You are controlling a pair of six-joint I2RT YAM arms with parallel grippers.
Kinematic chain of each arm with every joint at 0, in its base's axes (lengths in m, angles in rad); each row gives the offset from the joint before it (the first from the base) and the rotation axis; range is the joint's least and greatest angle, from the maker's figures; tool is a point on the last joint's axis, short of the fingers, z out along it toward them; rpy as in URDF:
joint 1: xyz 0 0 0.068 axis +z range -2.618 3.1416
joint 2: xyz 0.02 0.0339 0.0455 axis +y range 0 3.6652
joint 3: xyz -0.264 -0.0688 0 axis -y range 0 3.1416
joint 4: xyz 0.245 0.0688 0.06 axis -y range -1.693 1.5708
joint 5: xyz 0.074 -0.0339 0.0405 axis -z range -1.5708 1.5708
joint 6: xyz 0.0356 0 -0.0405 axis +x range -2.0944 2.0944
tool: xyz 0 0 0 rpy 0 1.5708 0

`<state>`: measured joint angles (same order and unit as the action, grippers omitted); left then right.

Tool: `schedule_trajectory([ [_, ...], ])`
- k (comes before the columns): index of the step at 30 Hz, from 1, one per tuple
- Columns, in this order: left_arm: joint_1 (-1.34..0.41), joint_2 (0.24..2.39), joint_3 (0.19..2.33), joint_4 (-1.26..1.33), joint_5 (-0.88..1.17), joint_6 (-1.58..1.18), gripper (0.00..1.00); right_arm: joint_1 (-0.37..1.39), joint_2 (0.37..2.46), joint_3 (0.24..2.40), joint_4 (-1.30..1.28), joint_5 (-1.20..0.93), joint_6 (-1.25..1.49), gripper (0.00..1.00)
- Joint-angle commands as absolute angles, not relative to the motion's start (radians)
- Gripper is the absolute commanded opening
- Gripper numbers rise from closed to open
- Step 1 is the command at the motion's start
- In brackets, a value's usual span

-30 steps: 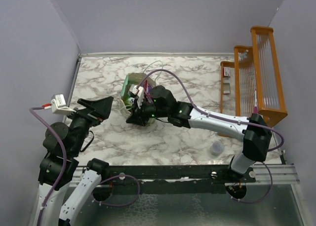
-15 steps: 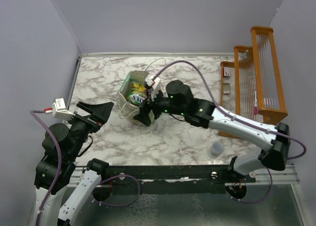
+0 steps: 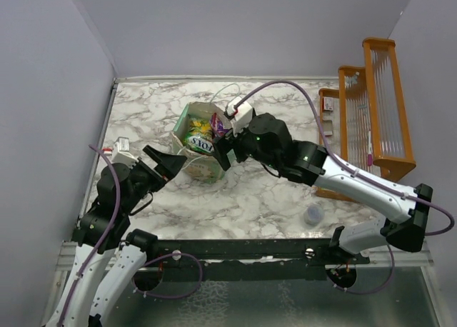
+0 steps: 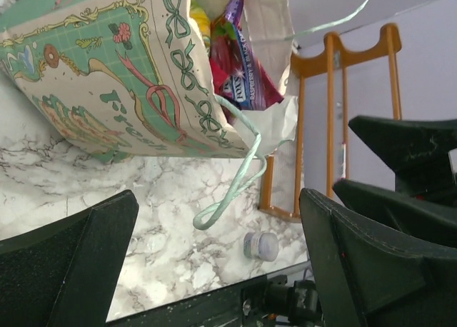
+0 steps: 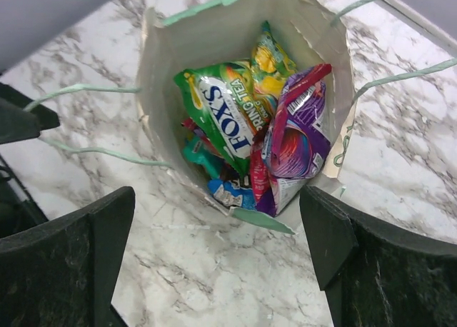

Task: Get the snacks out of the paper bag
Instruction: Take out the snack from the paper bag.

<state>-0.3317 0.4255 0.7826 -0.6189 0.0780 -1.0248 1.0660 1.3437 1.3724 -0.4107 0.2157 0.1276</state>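
Hovering over the bag [image 5: 214, 34], your right gripper [image 3: 223, 150] has just sprung wide, holding nothing; your left gripper [image 3: 168, 163], also spread, has closed in beside the bag. All the snacks [image 5: 285, 134] remain inside it on the counter [image 3: 250, 198], so none is out yet. "FOX'S" reads on the green packet [image 5: 221, 106].

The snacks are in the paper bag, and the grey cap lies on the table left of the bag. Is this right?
No. The snacks are in the paper bag, but the grey cap lies right of it; the top view shows this.
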Motion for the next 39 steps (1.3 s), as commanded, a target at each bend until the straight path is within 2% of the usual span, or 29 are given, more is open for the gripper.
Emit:
schedule_trajectory([
  [1, -0.334, 0.460, 0.787, -0.537, 0.162, -0.956, 0.97, 1.067, 1.427, 1.449, -0.500, 0.332, 0.097, 0.99],
  [4, -0.334, 0.493, 0.787, -0.521, 0.170, -0.905, 0.93, 1.040, 1.451, 1.436, -0.472, 0.286, 0.089, 0.99],
  [10, -0.334, 0.539, 0.751, -0.460, 0.179, -0.924, 0.69, 0.989, 1.524, 1.509, -0.495, 0.243, 0.102, 0.98],
  [14, -0.334, 0.516, 0.744, -0.477, 0.145, -0.915, 0.46, 0.989, 1.582, 1.549, -0.523, 0.282, 0.083, 0.84],
  [16, -0.334, 0.496, 0.747, -0.504, 0.111, -0.911, 0.37, 0.989, 1.604, 1.552, -0.521, 0.296, 0.067, 0.73],
  [17, -0.334, 0.486, 0.749, -0.518, 0.096, -0.911, 0.34, 0.989, 1.616, 1.554, -0.517, 0.308, 0.060, 0.70],
  [24, -0.334, 0.458, 0.729, -0.515, 0.109, -0.939, 0.33, 0.989, 1.713, 1.595, -0.497, 0.369, 0.021, 0.69],
  [26, -0.334, 0.463, 0.719, -0.510, 0.124, -0.957, 0.32, 0.989, 1.746, 1.603, -0.484, 0.389, 0.002, 0.66],
  [29, -0.334, 0.458, 0.695, -0.473, 0.147, -0.985, 0.32, 0.989, 1.802, 1.640, -0.489, 0.414, -0.010, 0.51],
  [31, -0.334, 0.458, 0.685, -0.456, 0.158, -0.997, 0.32, 0.989, 1.828, 1.674, -0.501, 0.391, -0.009, 0.46],
  [34, -0.334, 0.477, 0.680, -0.443, 0.174, -1.003, 0.32, 0.989, 1.836, 1.713, -0.515, 0.340, 0.004, 0.32],
  [37, -0.334, 0.502, 0.679, -0.434, 0.194, -1.002, 0.31, 0.989, 1.811, 1.702, -0.489, 0.321, 0.002, 0.09],
  [39, -0.334, 0.511, 0.681, -0.430, 0.200, -1.005, 0.30, 0.989, 1.793, 1.706, -0.489, 0.321, 0.004, 0.01],
])
